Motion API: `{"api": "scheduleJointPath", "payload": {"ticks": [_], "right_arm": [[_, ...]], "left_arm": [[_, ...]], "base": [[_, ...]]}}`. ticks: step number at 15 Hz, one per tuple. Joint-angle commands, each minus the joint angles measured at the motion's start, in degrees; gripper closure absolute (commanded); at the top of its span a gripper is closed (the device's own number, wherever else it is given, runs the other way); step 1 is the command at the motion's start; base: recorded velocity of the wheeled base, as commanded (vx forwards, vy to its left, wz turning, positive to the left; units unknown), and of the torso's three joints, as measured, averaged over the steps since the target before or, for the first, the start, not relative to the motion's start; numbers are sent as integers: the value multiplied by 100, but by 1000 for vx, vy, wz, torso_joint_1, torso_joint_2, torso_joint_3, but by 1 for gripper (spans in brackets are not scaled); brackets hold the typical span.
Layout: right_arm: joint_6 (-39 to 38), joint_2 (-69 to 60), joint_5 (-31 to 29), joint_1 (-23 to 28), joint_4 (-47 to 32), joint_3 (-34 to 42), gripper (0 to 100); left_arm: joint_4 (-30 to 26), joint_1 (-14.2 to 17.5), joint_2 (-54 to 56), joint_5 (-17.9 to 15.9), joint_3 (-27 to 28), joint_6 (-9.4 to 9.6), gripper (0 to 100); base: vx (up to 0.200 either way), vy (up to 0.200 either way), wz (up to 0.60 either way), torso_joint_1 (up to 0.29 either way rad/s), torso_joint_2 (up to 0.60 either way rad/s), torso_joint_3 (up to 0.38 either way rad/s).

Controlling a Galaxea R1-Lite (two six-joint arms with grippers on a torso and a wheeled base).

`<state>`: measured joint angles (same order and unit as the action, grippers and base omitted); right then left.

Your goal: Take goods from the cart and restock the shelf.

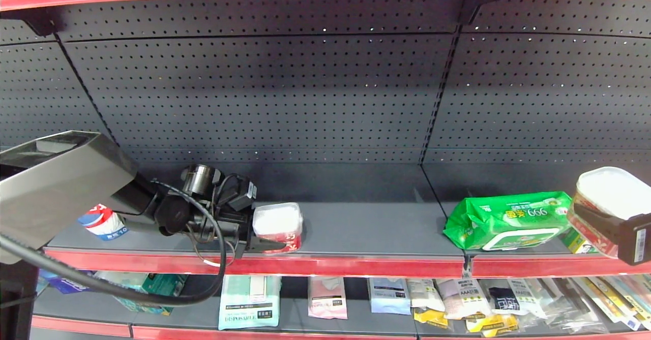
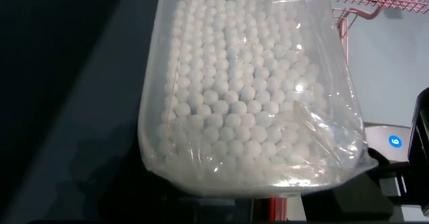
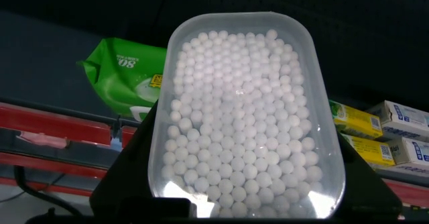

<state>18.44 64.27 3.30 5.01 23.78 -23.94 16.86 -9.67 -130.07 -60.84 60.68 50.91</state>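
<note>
Near the shelf's (image 1: pixel 366 238) front edge, the left tool (image 1: pixel 272 234) pinches a tub (image 1: pixel 278 220), seemingly to seat it; the right tool (image 1: pixel 618 233) grips a second tub (image 1: pixel 610 190) in reserve.

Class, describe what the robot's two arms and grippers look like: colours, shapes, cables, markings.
The left arm has a boxy silver-grey forearm shell, a black wrist with a shiny metal cylinder, and black cables looping beneath. The left gripper is black with tapered fingers. The right gripper is black and blocky, with a white label on its side.
</note>
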Motion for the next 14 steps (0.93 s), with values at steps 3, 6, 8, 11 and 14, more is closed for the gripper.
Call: {"api": "scheduleJointPath", "payload": {"ticks": [3, 6, 8, 11, 14], "right_arm": [[1, -11, 4, 0, 3, 4, 100], [1, -2, -5, 0, 3, 4, 100], [1, -2, -5, 0, 3, 4, 100], [1, 16, -5, 0, 3, 4, 100], [1, 7, -5, 0, -5, 4, 100]], "left_arm": [[-7, -9, 8, -6, -13, -28, 100], [-7, -18, 8, -6, -22, -107, 100], [-7, -26, 8, -6, -13, -107, 100], [19, -26, 8, -6, -4, -63, 0], [-25, -26, 70, -6, -39, -116, 0]], "base": [[0, 0, 0, 0, 0, 0], [0, 0, 0, 0, 0, 0], [0, 0, 0, 0, 0, 0], [0, 0, 0, 0, 0, 0], [0, 0, 0, 0, 0, 0]]}}
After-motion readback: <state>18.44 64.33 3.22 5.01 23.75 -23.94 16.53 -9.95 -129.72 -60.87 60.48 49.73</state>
